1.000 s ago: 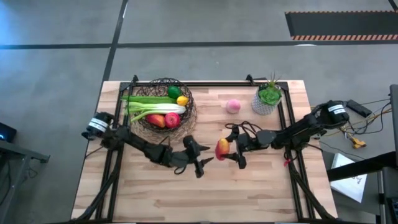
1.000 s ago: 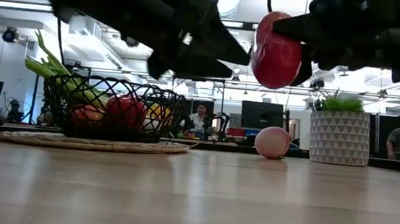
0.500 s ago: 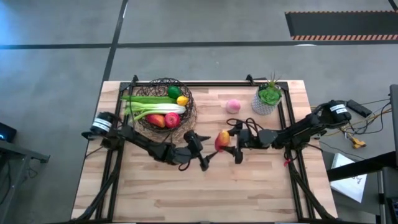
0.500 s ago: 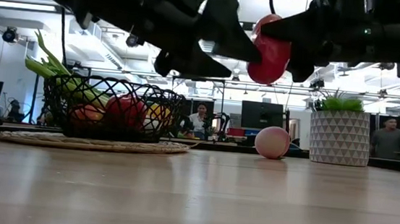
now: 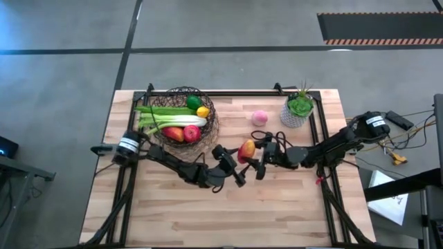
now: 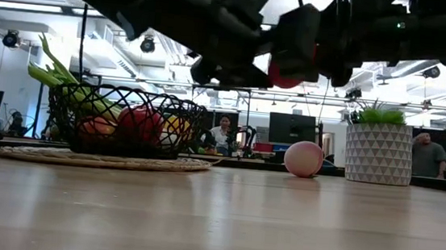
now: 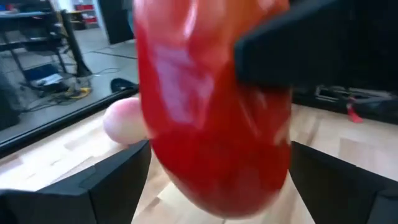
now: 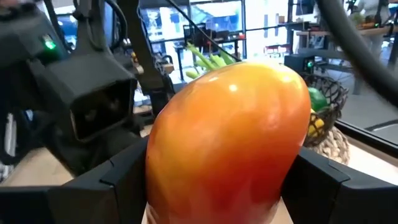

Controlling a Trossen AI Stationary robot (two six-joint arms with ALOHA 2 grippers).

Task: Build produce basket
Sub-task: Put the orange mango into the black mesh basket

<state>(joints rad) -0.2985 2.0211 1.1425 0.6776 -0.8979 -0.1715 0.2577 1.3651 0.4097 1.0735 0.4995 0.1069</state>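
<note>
The red-orange mango (image 5: 247,149) is in the air above the table's middle, held by my right gripper (image 5: 256,156), which is shut on it. My left gripper (image 5: 234,166) is open. Its two fingers (image 7: 99,186) stand on either side of the mango (image 7: 211,106); whether they touch it, I cannot tell. The dark wire basket (image 5: 181,117) stands at the far left on a woven mat. It holds the celery, a green pod, a lime, a lemon and red fruit. The pink peach (image 5: 259,117) rests on the table at the far middle. My right gripper pinches the mango's two sides (image 8: 186,186) between its two fingers (image 8: 118,186). It comes about level from the table's right side. The mango is lifted clear of the table, and its rounded end sticks out past the fingertips toward my left gripper.
A green plant in a white pot (image 5: 298,109) stands at the far right, near the peach. Black frame rails (image 5: 322,138) run along the table's left and right sides. Bare wood (image 5: 228,214) lies across the near half. People show in the room beyond.
My left gripper has moved up and toward the table's right and far edges, and its open fingers now stand around the mango. My right gripper has carried the mango a little up and toward the far edge, to meet it.
</note>
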